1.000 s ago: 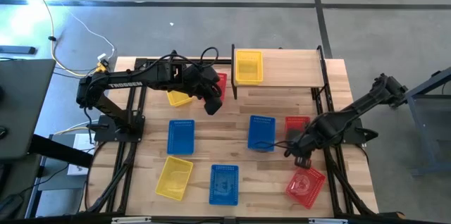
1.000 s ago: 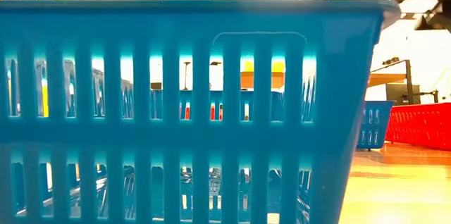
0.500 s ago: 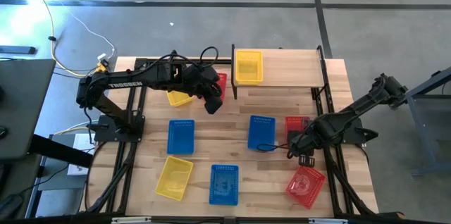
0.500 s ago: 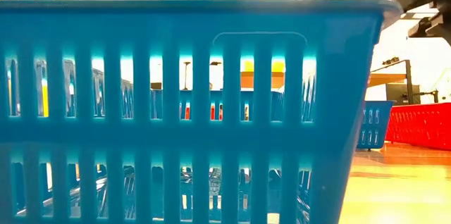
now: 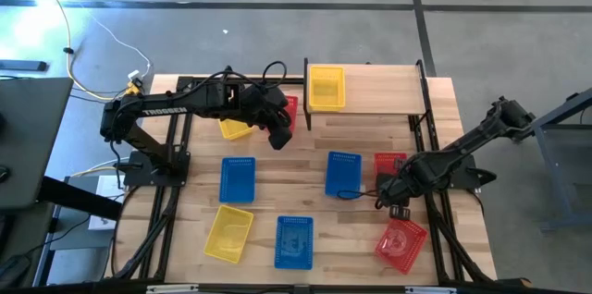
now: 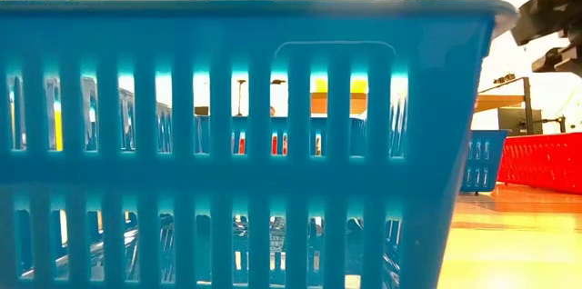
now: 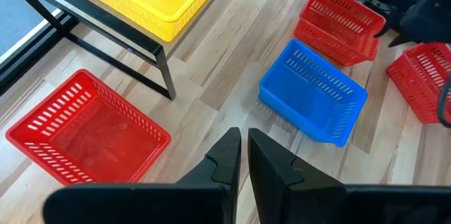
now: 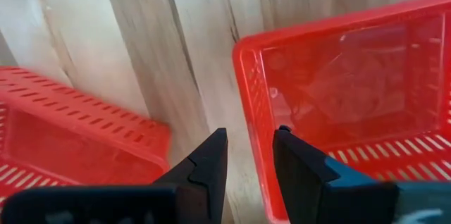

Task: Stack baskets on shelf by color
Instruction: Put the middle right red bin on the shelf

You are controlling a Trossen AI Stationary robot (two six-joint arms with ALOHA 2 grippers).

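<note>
Right gripper (image 5: 400,209), fingers apart, has shifted between two red baskets (image 8: 338,83) (none gripped yet); left gripper (image 7: 243,155) waits, fingers together.

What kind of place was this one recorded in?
Probably a lab or workshop: a bare concrete floor with loose cables around a butcher-block table carrying two fixed robot arms.

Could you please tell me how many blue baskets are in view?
3 blue plastic mesh baskets: one left of centre, one right of centre, one lowest in the high view. None seems hidden.
</note>
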